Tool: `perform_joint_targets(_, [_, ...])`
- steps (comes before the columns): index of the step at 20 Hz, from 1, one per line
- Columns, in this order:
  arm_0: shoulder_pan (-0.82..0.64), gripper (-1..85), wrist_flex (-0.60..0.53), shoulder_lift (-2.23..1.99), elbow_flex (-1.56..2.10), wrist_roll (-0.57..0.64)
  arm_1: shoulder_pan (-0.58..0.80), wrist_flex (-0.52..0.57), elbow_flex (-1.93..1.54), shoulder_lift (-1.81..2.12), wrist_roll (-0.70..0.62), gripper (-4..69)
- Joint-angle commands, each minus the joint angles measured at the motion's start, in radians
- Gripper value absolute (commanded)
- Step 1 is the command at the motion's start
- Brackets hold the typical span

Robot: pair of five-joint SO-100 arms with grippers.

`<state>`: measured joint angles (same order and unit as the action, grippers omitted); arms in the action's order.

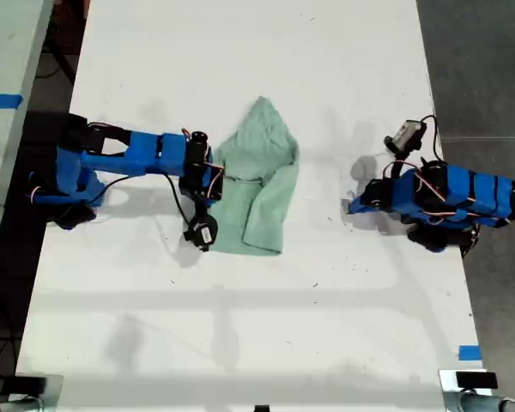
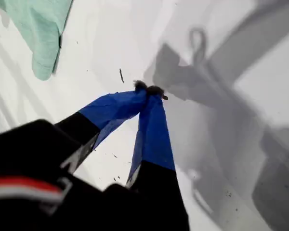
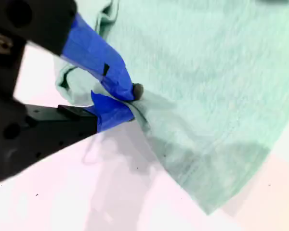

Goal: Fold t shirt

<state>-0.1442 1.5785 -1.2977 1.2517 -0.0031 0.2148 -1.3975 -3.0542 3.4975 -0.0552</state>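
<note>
The pale mint-green t shirt point(image 1: 262, 180) lies wrinkled and partly doubled over at the middle of the white table point(image 1: 240, 326), its pointed end toward the far edge. My second gripper point(image 3: 130, 98) is shut on a bunched edge of the t shirt point(image 3: 207, 72); in the exterior view this gripper point(image 1: 216, 182) sits at the shirt's left side. My first gripper point(image 2: 149, 90) is shut with nothing in it, tips together just above bare table. It point(image 1: 352, 206) stands apart from the shirt on the exterior view's right. A corner of the t shirt point(image 2: 38, 24) shows in the first wrist view.
A blue tape mark point(image 1: 469, 352) sits near the table's front edge on the exterior view's right. A second pale table point(image 1: 4, 103) with blue tape runs along the exterior view's left. Dark floor point(image 1: 481, 69) borders the exterior view's right.
</note>
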Motion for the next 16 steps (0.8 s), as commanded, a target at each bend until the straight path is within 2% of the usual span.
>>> perform_joint_targets(1, [0.009, -0.1, 0.018, -0.104, -0.083, 0.025, -0.008, -0.003, -0.018, 0.012, -0.006, -0.3])
perform_joint_targets(6, [0.018, -0.1, -0.015, 0.012, -0.291, 0.115, -0.008, -0.003, -0.018, 0.012, -0.008, -0.3])
perform_joint_targets(11, [0.040, 0.5, -0.229, 0.074, -0.296, 0.143, -0.008, -0.003, -0.018, 0.012, -0.006, -0.3])
perform_joint_targets(13, [0.049, 32.6, -0.275, 0.080, -0.296, 0.170, -0.009, -0.003, -0.018, 0.012, -0.008, -0.3])
perform_joint_targets(14, [0.052, 37.7, -0.281, 0.064, -0.296, 0.176, -0.009, -0.003, -0.018, 0.012, -0.008, -0.3])
perform_joint_targets(16, [0.052, 36.6, -0.279, -0.014, -0.290, 0.207, -0.009, -0.003, -0.018, 0.012, -0.008, -0.3])
